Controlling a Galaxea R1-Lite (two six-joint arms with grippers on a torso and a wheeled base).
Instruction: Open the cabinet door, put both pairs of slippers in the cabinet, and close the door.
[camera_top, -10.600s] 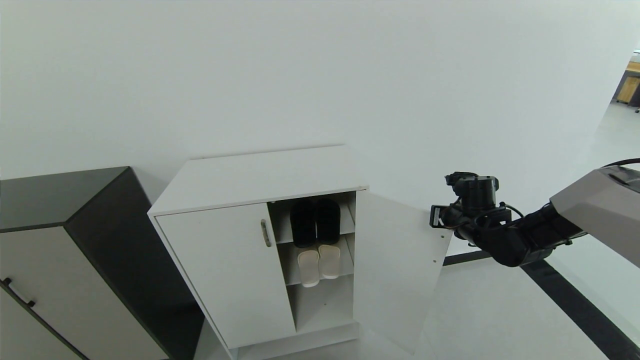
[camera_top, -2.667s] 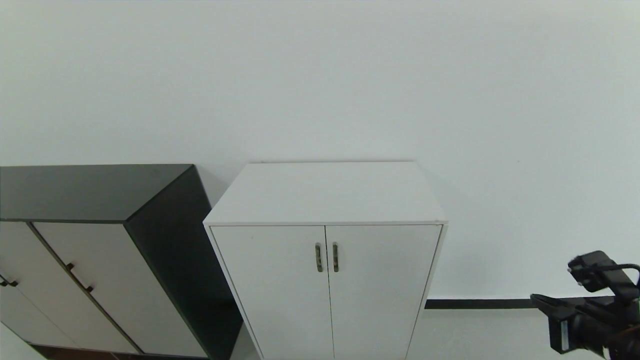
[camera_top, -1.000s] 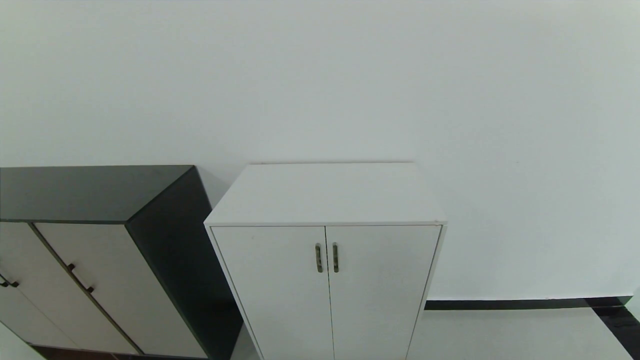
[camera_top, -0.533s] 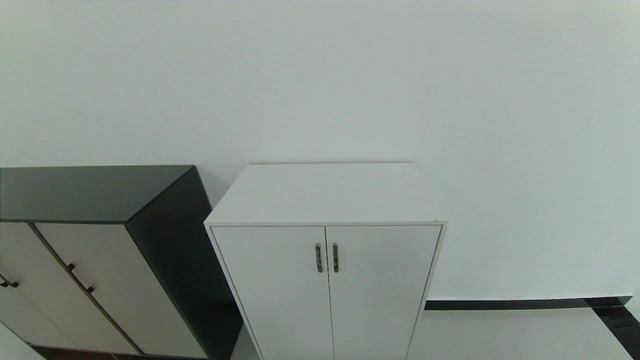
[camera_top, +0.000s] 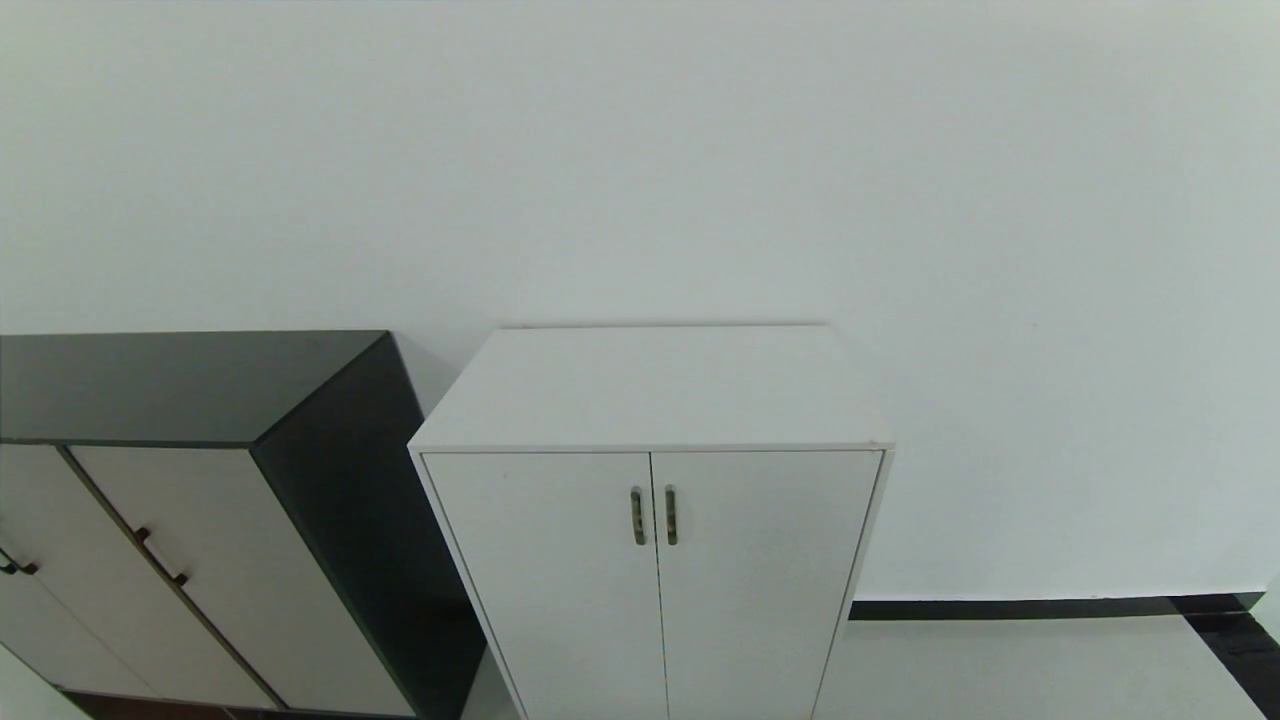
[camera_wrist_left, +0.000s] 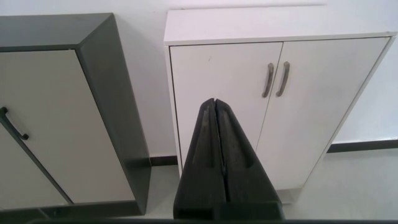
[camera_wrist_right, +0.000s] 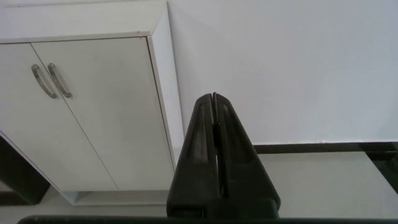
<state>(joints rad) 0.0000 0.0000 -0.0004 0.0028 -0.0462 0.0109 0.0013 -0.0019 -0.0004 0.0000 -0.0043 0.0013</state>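
Where the left jaws meet, we see them pressed flat together with nothing between them, held well off from the white cabinet (camera_wrist_left: 273, 25) and pointed toward its front; the right jaws are likewise fully closed and empty, off the cabinet's right-hand corner with the floor (camera_wrist_right: 323, 180) beneath. Outward from there, we find the cabinet standing on the floor with its back to the white wall (camera_top: 640, 150). Both doors lie flush in the frame, the left door (camera_top: 545, 580) and right door (camera_top: 760, 570) meeting at a thin centre seam. Two upright metal handles (camera_top: 637, 516) sit just beside that seam, one on each door. Just beside the cabinet on its left stands a dark cabinet (camera_top: 340, 480) with pale doors and black handles, and a black stripe (camera_top: 1000, 607) runs along the base of the wall to the right
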